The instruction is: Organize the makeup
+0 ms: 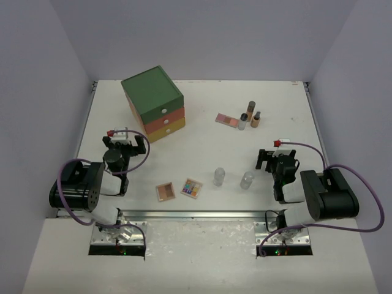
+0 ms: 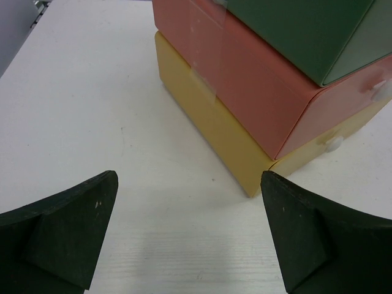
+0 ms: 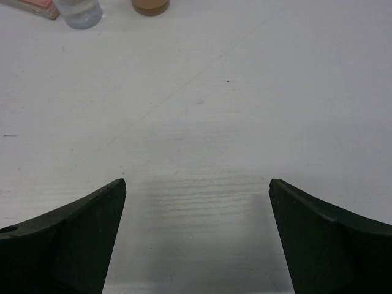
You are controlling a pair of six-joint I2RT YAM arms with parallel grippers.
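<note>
Lying flat: square tan palette [image 1: 165,192] beside multicoloured palette [image 1: 192,188].

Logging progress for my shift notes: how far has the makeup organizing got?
Nothing looks done yet. The drawer chest has all its drawers shut. In hand: nothing; left claw and right claw are open and empty. Still to do: the tan palette, multicoloured palette and two clear bottles sit loose near the front; the pink palette and three tubes sit at the back right.
</note>
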